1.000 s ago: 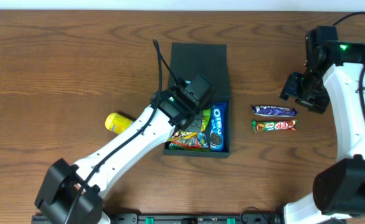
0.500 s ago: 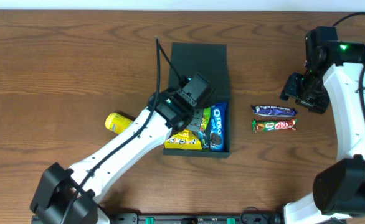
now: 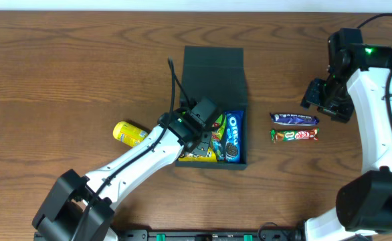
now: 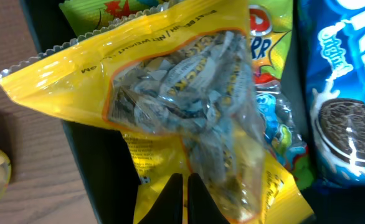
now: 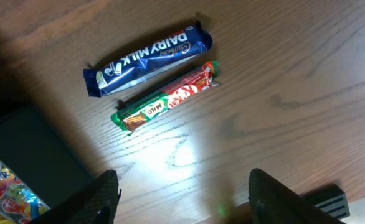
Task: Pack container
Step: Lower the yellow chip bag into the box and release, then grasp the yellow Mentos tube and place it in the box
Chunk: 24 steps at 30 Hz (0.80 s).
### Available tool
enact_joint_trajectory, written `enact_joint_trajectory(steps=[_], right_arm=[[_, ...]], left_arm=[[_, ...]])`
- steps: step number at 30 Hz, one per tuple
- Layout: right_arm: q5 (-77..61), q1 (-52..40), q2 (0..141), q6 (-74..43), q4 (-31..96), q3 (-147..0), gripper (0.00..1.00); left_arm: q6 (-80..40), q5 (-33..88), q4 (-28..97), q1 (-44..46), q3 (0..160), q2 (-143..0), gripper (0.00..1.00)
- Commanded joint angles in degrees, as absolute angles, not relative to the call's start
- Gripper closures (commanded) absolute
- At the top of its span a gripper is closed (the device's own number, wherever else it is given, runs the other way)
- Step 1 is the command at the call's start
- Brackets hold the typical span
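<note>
**Jaws: left closed on a packet, right spread and empty**

The left gripper point(image 4: 184, 186) has its jaws pinched on the near edge of the yellow packet point(image 4: 170, 81). The right gripper point(image 5: 185, 194) has its jaws wide apart, holding nothing. The container point(image 3: 213, 80) lies directly beneath the left jaws, with one side wall to their left. Probable fault: the packet corner ahead of the jaws overhangs that wall. Release here may leave it propped on the rim, obstructing the lid.

- Wooden table point(image 3: 62, 67): brown, bears the loose items.
- Yellow cylinder point(image 3: 129, 132): lying on its side, left.
- Blue chocolate bar point(image 5: 146, 59) and red-green wafer bar point(image 5: 167, 98): right, just beside each other, the blue one farther.
- Yellow bag point(image 4: 189, 112): overlaps the green sweets packet point(image 4: 270, 56), left of the blue cookie packet point(image 4: 344, 93).
</note>
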<state>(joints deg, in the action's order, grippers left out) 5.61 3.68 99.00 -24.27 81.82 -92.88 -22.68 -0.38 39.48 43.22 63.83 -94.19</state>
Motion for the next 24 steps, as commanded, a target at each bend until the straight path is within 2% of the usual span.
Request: enact_joint_trajectory(steps=[1,6,10,15,17,19,20,21,23,24], right_arm=[[5.7,4.1,99.5,-23.5,82.0,-93.3,0.34],[5.8,4.1,99.5,-23.5,82.0,-93.3,0.34],[5.8,4.1,99.5,-23.4,81.9,-93.3,0.34],[5.8,4.1,99.5,-23.4,81.0,-93.3,0.34],[5.8,4.1,99.5,-23.0,80.5,-93.3,0.34],[5.8,4.1,99.5,-22.8,80.3,-93.3,0.34],[5.8,4.1,99.5,-22.8,80.1,-93.3,0.34],[5.8,4.1,99.5,-22.8,79.8,-93.3,0.34],[5.8,4.1,99.5,-22.8,79.6,-93.3,0.34],[5.8,4.1,99.5,-22.8,79.6,-93.3,0.34]], left_arm=[[-23.4,0.0,38.4,43.2,61.9,-94.8,0.94],[-23.2,-0.7,37.5,43.1,60.3,-94.7,0.94],[-21.4,-1.7,40.3,43.0,65.4,-91.1,0.94],[-21.5,-10.5,44.9,42.9,72.2,-81.9,0.94],[-27.6,-15.8,47.6,41.8,72.2,-78.4,0.94],[-40.0,-20.9,54.4,38.5,72.1,-76.2,0.94],[-45.1,-21.9,57.7,36.4,72.0,-76.1,0.89],[-51.6,-21.6,60.8,32.1,70.3,-76.3,0.54],[-55.2,-19.8,60.3,28.5,67.0,-77.2,0.07],[-56.0,-18.4,59.4,27.2,65.3,-77.7,0.05]])
